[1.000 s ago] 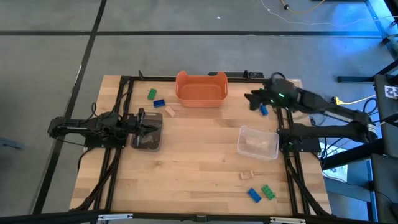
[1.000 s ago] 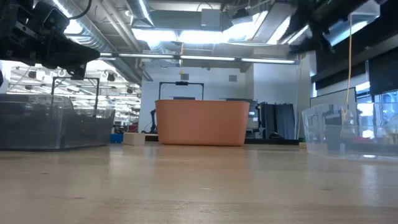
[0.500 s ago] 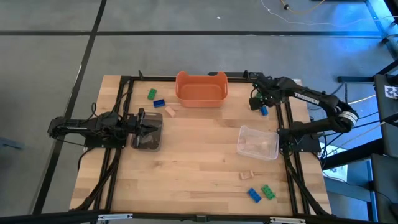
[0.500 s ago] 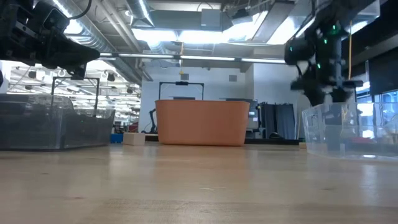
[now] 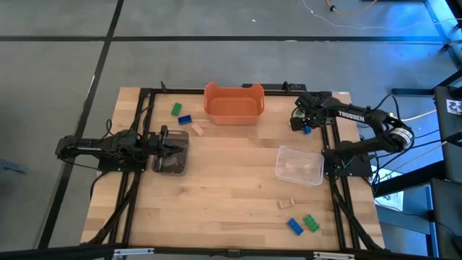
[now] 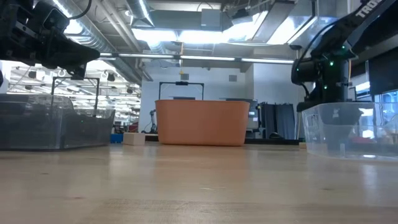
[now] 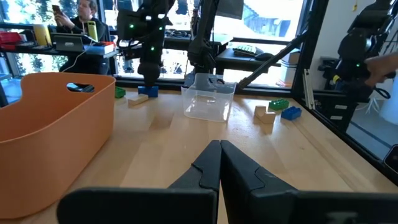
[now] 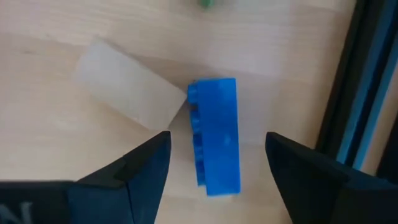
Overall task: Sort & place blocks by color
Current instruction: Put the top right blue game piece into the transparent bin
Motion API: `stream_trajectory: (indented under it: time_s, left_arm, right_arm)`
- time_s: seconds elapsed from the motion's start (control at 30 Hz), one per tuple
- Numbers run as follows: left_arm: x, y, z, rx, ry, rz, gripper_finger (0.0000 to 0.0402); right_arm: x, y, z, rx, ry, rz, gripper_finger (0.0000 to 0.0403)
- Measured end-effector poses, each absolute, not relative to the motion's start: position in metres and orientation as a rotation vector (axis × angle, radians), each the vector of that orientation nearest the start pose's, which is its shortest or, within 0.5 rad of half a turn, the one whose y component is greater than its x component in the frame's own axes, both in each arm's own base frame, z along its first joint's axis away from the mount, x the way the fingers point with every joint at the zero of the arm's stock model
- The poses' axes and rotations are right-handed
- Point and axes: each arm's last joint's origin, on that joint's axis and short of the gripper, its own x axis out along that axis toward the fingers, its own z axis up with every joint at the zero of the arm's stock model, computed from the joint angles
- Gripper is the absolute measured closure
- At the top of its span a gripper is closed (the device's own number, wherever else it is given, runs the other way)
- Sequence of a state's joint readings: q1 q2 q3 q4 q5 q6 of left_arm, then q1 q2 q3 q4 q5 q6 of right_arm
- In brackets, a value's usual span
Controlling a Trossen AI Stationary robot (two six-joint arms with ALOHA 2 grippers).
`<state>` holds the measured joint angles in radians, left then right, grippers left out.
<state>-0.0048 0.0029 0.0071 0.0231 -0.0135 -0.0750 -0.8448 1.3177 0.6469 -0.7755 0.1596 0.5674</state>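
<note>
Right gripper [image 8: 216,163] fingers spread over blue block [image 8: 216,135], tan block [image 8: 127,89] touching, left gripper [image 7: 219,163] closed

From my overhead camera, the right gripper [image 5: 302,120] covers most of the blue block [image 5: 307,130] beside the orange tub [image 5: 232,103], and I cannot see its fingertips there. A pale tan block [image 8: 127,93] touching that blue block shows in the left wrist view and in the right wrist view; a green block [image 8: 205,3] is cut off by that picture's edge. At table height, the clear bin [image 6: 348,127] blocks the right gripper's tips.
</note>
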Motion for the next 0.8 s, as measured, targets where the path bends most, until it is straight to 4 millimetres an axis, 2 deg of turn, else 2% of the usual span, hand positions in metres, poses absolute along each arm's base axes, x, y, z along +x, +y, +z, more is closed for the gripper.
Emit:
stream_trajectory:
  time_s: [0.13, 0.23, 0.37, 0.5, 0.53, 0.63, 0.8]
  left_arm:
    - [0.097, 0.0, 0.168, -0.075, -0.028, 0.007, 0.0401]
    - [0.097, 0.0, 0.168, -0.075, -0.028, 0.008, 0.0401]
    - [0.097, 0.0, 0.168, -0.075, -0.028, 0.007, 0.0401]
    - [0.097, 0.0, 0.168, -0.075, -0.028, 0.008, 0.0401]
    - [0.097, 0.0, 0.168, -0.075, -0.028, 0.008, 0.0401]
    - [0.097, 0.0, 0.168, -0.075, -0.028, 0.008, 0.0401]
    - [0.097, 0.0, 0.168, -0.075, -0.028, 0.008, 0.0401]
  right_arm:
    - [0.122, -0.151, 0.146, 0.969, 1.202, -1.205, 0.0152]
    - [0.12, -0.152, 0.141, 0.979, 1.228, -1.199, 0.0178]
    - [0.121, -0.153, 0.138, 0.965, 1.247, -1.183, 0.0228]
    - [0.121, -0.153, 0.14, 0.929, 1.253, -1.152, 0.0303]
    - [0.12, -0.152, 0.141, 0.919, 1.253, -1.146, 0.0311]
    - [0.119, -0.151, 0.153, 0.88, 1.255, -1.12, 0.0309]
    - [0.122, -0.149, 0.197, 0.813, 1.076, -1.071, 0.0309]
